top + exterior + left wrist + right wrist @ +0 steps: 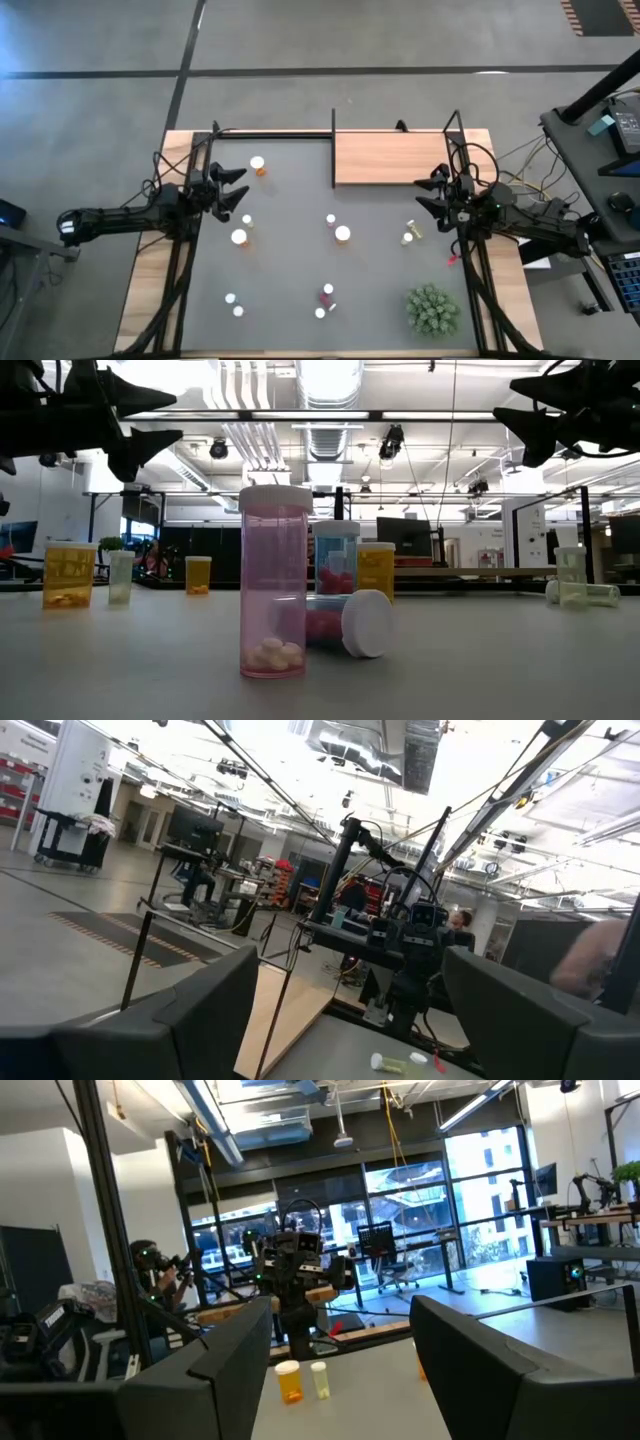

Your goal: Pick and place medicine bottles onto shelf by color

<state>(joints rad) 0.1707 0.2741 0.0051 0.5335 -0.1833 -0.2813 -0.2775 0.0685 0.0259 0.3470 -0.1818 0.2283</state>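
Both arms parked up high at the mat's sides, bottles all over the mat, shelf bare.

Your left gripper (237,186) is at 9 o'clock on the dark mat (290,255), fingers spread wide w/ nothing btwn them. Right gripper (432,192) sits at 3 o'clock just beside the shelf (392,158), jaws partway apart, also holding nothing. Shelf's up at 1 o'clock, touching the mat's far edge. Bottles: orange one (259,165) at 11, another orange (240,237) near 9 just below the left gripper, a white-capped pair around center (342,234), pale green one lying on its side (409,237) at 3. Pink and blue ones (327,293) at 6 o'clock; in the low view one pink bottle (274,582) stands upright w/ a blue one tipped over right behind it. Two small ones (231,299) at 7. Green spiky plant (432,309) at 5 o'clock.
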